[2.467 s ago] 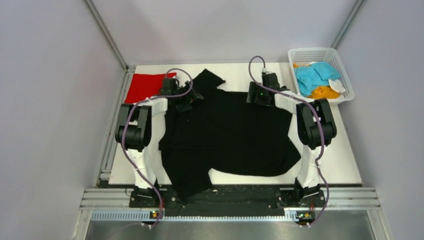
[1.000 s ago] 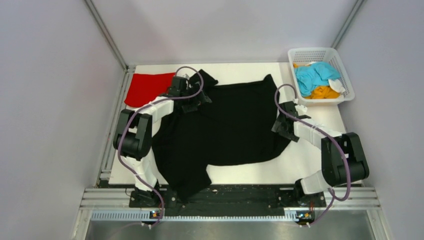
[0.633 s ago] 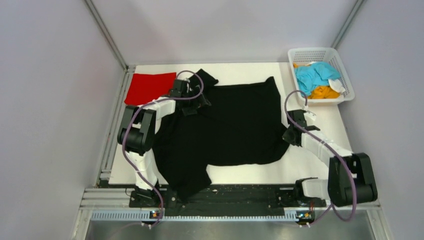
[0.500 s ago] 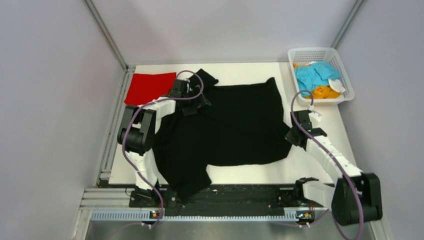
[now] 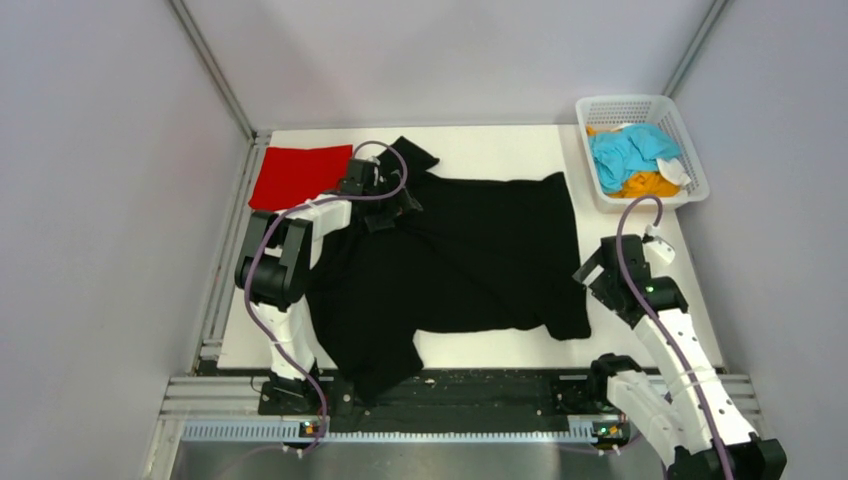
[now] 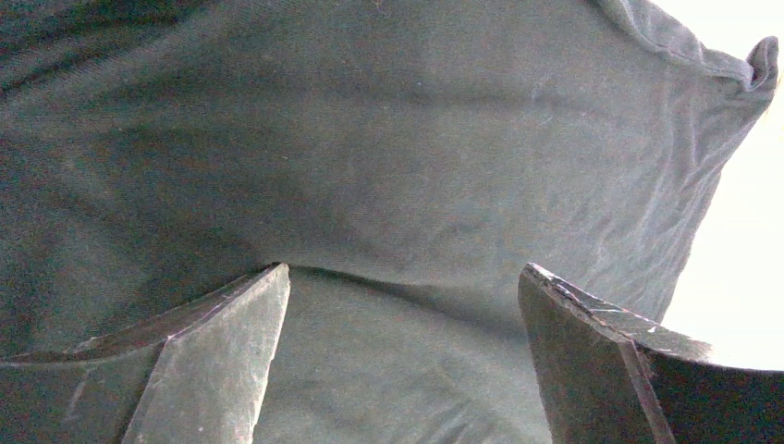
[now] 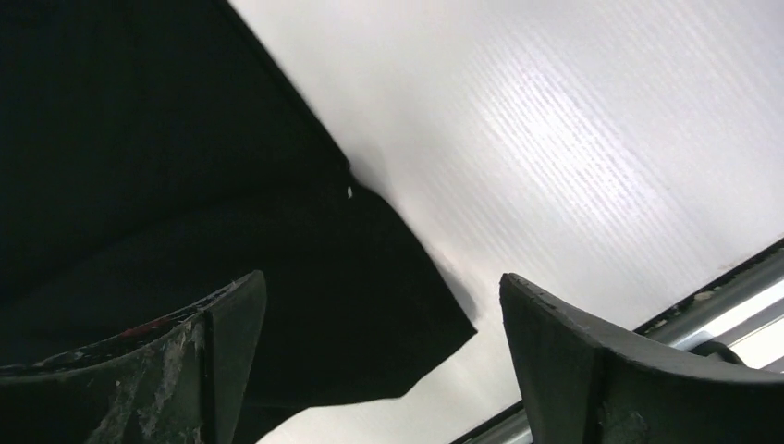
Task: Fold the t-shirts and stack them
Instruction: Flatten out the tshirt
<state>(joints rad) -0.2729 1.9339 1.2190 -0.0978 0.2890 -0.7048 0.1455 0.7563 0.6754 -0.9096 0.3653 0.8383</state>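
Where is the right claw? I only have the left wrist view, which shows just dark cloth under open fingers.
Observer: The right claw hangs open over the near right corner of the black t-shirt, gripping nothing.
Operator: Any other shirts out?
Observer: A red t-shirt lies flat at the far left corner of the table.
Operator: And the rest?
Observer: A light blue t-shirt and an orange t-shirt are heaped in the white basket at far right.
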